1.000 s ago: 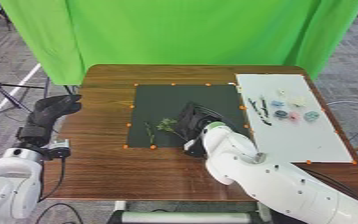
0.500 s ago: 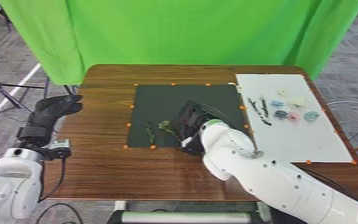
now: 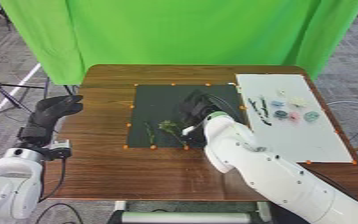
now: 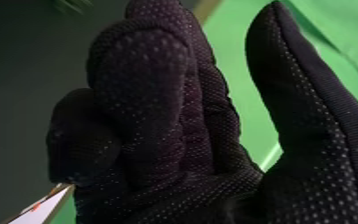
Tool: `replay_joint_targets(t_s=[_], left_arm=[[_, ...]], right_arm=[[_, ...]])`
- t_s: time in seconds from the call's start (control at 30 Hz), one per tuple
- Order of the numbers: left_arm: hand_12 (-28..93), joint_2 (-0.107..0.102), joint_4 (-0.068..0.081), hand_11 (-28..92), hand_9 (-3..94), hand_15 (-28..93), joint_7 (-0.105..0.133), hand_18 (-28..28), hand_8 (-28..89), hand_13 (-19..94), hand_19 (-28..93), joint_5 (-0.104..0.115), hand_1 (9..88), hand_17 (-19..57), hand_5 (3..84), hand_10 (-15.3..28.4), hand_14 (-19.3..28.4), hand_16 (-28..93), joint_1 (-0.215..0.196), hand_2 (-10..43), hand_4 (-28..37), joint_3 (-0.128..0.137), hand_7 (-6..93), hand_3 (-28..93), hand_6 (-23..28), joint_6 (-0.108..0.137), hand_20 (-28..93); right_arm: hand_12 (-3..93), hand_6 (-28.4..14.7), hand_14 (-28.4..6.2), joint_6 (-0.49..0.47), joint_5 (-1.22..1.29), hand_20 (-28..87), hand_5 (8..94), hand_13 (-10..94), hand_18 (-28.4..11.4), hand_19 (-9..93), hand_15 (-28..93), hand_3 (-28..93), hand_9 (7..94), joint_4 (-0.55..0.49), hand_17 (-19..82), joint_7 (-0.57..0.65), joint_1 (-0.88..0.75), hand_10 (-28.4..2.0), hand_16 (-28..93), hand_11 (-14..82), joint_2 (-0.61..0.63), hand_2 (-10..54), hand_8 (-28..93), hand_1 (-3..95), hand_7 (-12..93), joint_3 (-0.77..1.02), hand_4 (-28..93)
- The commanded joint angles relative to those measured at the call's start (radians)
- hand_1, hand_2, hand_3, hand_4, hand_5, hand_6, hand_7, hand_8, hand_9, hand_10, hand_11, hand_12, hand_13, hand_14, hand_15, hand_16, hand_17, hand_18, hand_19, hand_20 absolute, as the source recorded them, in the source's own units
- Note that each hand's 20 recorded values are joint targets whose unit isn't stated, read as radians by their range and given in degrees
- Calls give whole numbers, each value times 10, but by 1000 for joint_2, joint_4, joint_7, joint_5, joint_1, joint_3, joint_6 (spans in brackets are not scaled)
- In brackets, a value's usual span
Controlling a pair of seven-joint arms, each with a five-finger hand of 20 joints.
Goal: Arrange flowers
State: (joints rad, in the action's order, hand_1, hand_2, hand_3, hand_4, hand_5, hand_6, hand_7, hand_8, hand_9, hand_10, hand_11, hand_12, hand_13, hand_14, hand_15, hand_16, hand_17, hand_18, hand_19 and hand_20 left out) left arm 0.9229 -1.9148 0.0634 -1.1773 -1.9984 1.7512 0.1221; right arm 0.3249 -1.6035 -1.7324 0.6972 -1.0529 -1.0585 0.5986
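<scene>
- Because your left hand [image 3: 56,106] is at the table's left edge, well apart from the flowers, the coming move looks like one for the right; its fingers look loosely straight, with no stem among them.
- On the dark mat [image 3: 162,95], the slim stem [image 3: 151,134] lies to the left, its long axis running nearly straight away from you.
- Just beside it, the leafy sprig [image 3: 168,125] lies to the left of your right hand and nearer you, leafy head on the far side, stem slanting back rightward.
- Your right hand [image 3: 196,106] is over the mat, and the wrist view gives you what the head view's angle hides: thumb [image 4: 286,80] well apart from the fingers, nothing clamped between them. Leaves [image 4: 71,5] show past the fingers; you cannot tell from which piece.
- On the white board [image 3: 286,137], the dark twigs [image 3: 265,107] lie to the right of that hand, near ends leaning right, with the blossoms [image 3: 294,116] beyond. If you return to the leafy sprig on the mat, as seems likely, go back down and close across its stem. Lower gently, or a fingertip could drag it.
</scene>
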Motion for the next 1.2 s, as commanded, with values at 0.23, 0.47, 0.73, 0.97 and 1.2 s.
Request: replay_joint_targets(t_s=[0.23, 0.47, 0.73, 0.97, 1.2], left_arm=[[81, 5, 0, 224, 514, 212, -11, 132, -77, 407, 200, -10, 311, 52, 505, 168, 201, -48, 15, 110, -238, -12, 150, 602, 62, -21, 124], [81, 8, -3, 225, 515, 213, -10, 132, -77, 407, 199, -7, 311, 52, 504, 168, 201, -48, 5, 110, -239, -4, 151, 603, 61, -15, 124], [82, 11, -4, 225, 514, 212, -9, 132, -77, 407, 200, -7, 310, 52, 505, 168, 201, -49, 3, 110, -238, -4, 152, 604, 61, -16, 124], [82, 10, -3, 225, 514, 212, -9, 132, -78, 407, 200, -8, 311, 52, 506, 168, 201, -48, 5, 111, -238, -8, 151, 603, 62, -15, 124], [82, 11, 0, 225, 514, 212, -10, 132, -77, 407, 200, -9, 311, 52, 506, 168, 200, -48, 12, 111, -238, -13, 150, 601, 62, -22, 123]], right_arm=[[187, -45, -53, -133, 132, 354, 740, 937, -82, 841, 409, 554, 844, -117, 689, -143, -10, -158, 282, 140, 30, 19, -52, 333, 207, -32, -76], [146, -35, -54, -201, 112, 338, 700, 937, -101, 880, 414, 553, 734, -82, 666, -136, -17, -152, 294, 94, 33, 35, -54, 312, 203, -33, -80], [126, -35, -57, -187, 6, 318, 683, 937, -107, 899, 412, 547, 695, -49, 656, -127, -5, -148, 308, 90, 38, 43, -57, 300, 157, -55, -81], [122, -34, -58, -163, -8, 303, 684, 937, -111, 907, 408, 548, 692, -40, 651, -103, 0, -147, 315, 91, 35, 45, -53, 297, 147, -60, -83], [121, -35, -59, -172, -15, 295, 681, 935, -114, 911, 404, 545, 686, -30, 645, -89, 1, -147, 319, 90, 31, 50, -54, 294, 138, -53, -84]])
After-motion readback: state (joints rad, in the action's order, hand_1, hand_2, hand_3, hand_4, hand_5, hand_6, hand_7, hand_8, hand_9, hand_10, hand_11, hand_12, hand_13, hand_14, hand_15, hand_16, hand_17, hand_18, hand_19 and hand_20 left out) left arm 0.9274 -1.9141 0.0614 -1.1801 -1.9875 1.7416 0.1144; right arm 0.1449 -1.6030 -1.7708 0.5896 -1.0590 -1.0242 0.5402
